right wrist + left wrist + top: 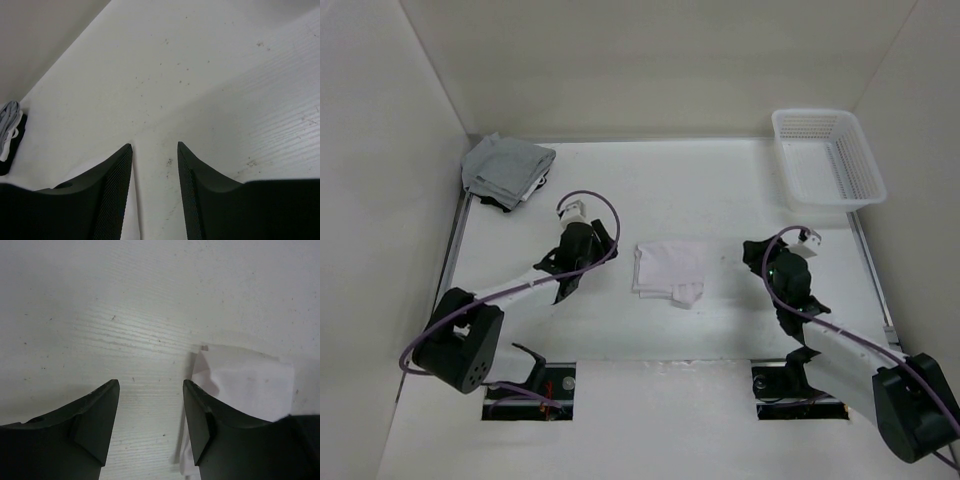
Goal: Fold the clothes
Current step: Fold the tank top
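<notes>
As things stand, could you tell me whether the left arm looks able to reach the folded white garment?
Probably yes: the left gripper hangs open just beside the white garment, and nothing stands between them on the table.

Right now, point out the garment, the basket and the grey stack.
garment (pixel 665 268): top view, middle of the white cloth.
basket (pixel 828 160): top view, its bare mesh floor.
grey stack (pixel 505 168): top view, centre of the top layer.
</notes>
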`<state>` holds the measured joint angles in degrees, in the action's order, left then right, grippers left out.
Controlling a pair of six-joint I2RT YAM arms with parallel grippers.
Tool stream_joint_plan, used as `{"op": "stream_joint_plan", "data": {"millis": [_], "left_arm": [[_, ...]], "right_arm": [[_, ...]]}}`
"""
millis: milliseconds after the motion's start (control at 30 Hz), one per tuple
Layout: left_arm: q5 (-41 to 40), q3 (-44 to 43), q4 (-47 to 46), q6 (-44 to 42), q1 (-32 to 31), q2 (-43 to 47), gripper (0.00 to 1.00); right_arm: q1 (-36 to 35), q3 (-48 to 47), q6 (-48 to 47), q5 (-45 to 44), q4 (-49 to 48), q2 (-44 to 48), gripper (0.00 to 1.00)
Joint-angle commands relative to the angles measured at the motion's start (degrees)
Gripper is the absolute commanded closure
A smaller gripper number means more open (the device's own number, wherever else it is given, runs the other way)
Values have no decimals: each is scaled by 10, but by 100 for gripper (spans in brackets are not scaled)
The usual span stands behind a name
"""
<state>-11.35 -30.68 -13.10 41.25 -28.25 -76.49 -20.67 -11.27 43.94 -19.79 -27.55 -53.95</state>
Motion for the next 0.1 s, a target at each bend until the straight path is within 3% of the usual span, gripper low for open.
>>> {"op": "stream_joint_plan", "data": {"millis": [0,67], "left_arm": [[7,-25,-22,-11,-1,-4,48],[7,-25,-23,-12,-3,-4,46]], "right_arm": [[4,4,4,1,-33,2,54],[2,2,3,1,-33,-2,53]]}}
